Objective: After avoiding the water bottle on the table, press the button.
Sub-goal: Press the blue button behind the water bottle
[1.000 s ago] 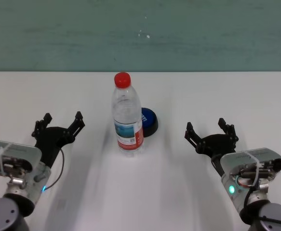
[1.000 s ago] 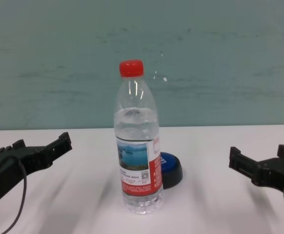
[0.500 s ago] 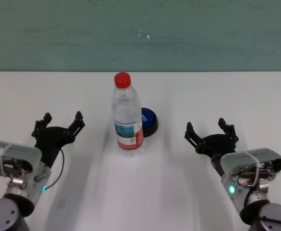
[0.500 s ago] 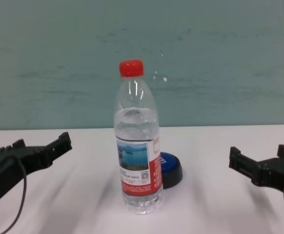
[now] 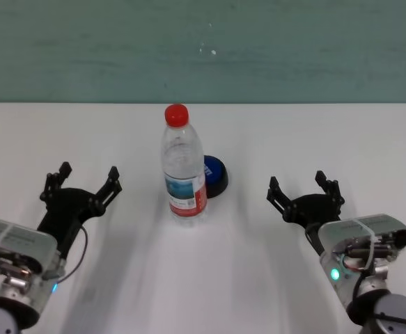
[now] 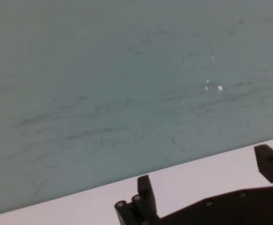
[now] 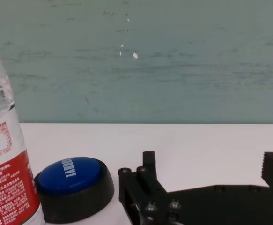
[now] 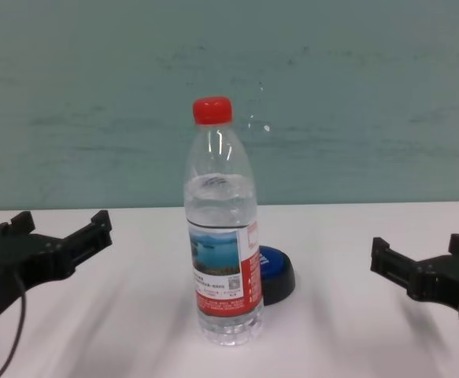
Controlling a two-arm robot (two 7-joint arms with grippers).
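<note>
White table (image 5: 314, 132) carries the water bottle (image 5: 184, 163) upright, the button (image 5: 215, 176) just behind. Left gripper (image 5: 81, 182) and right gripper (image 5: 305, 189) hover spread, empty. Approach pending: skirt bottle, then press.

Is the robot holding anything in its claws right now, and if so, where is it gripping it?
Nothing is held. The left gripper and right gripper are both open and empty, apart from the water bottle.

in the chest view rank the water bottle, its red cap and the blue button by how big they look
1. Water bottle, by far the largest.
2. Button, though the bottle hides part of it.
3. Red cap, smallest; the button sits farther back, so their true sizes stay unsure.
</note>
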